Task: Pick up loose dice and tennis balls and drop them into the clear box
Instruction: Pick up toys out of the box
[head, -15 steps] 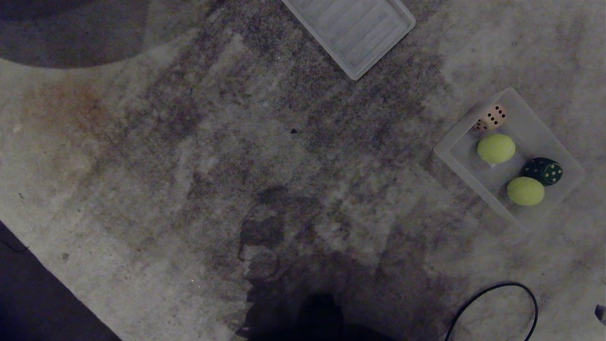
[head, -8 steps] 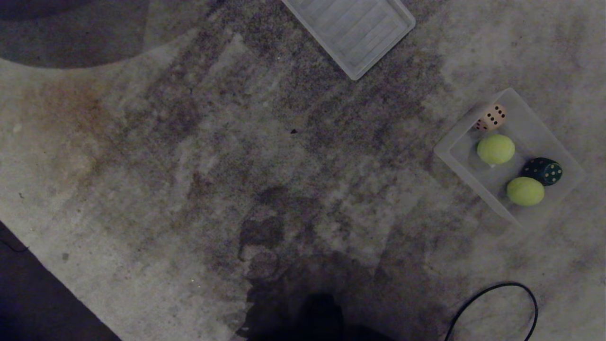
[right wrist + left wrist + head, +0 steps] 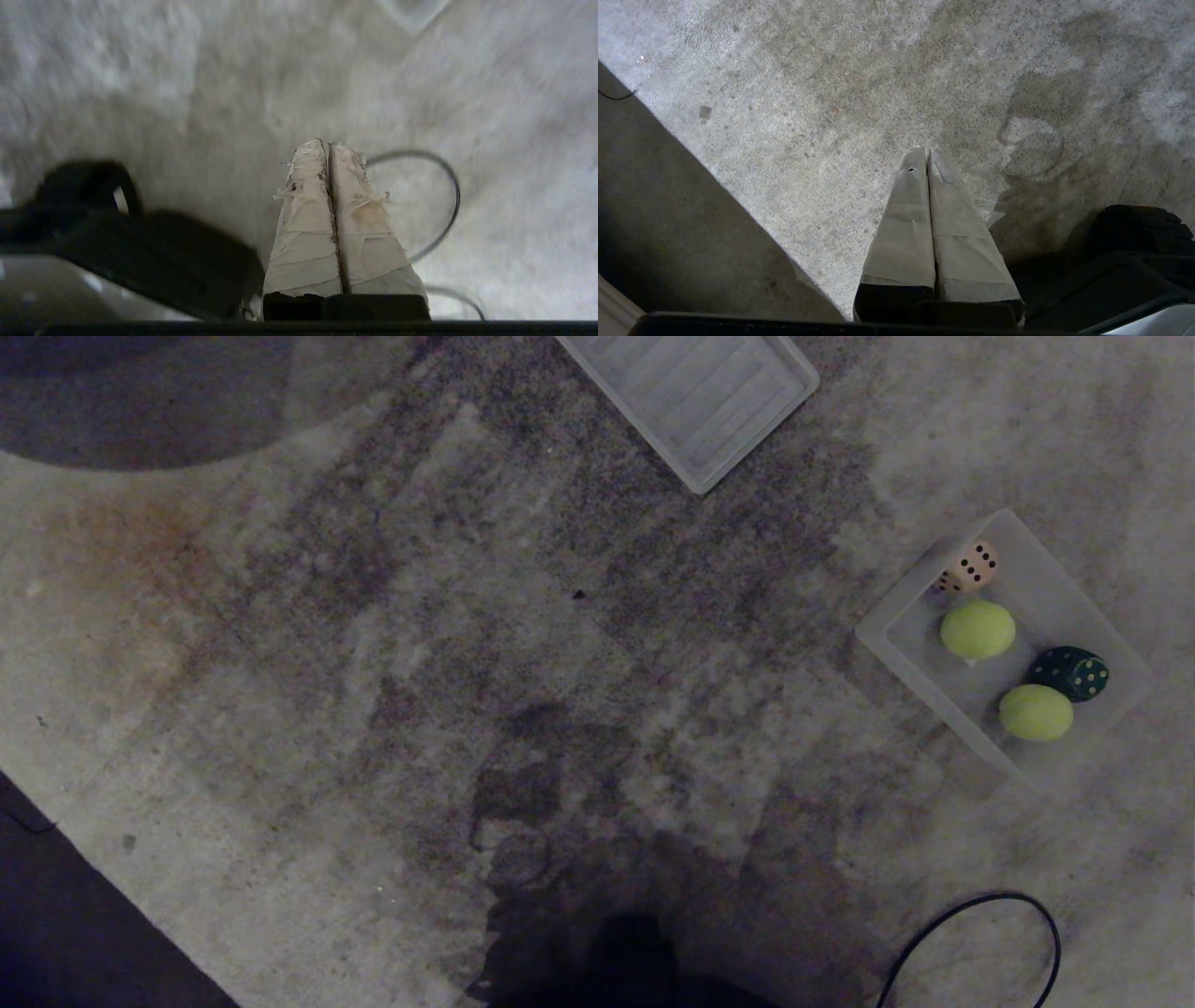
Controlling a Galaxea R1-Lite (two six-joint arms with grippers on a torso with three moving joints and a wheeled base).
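Nothing on the carpet has shifted since the earlier head frames; only a dark shape at the right edge, low in the frame, is gone. Nearest: left hand [image 3: 927,154] parked over bare carpet [image 3: 280,709], fingers pressed together, empty. Right hand [image 3: 328,145] likewise pressed together, empty, above the black cable loop [image 3: 980,933]. Farther right: clear box [image 3: 887,635] on the carpet, holding beige die [image 3: 971,566], two tennis balls [image 3: 977,628] [image 3: 1035,712], dark green die [image 3: 1070,673]. Farthest: ribbed clear lid [image 3: 695,392]. No loose dice or balls visible. Judgement: between picks or finished; next move calls for finding any remaining pieces out of view.
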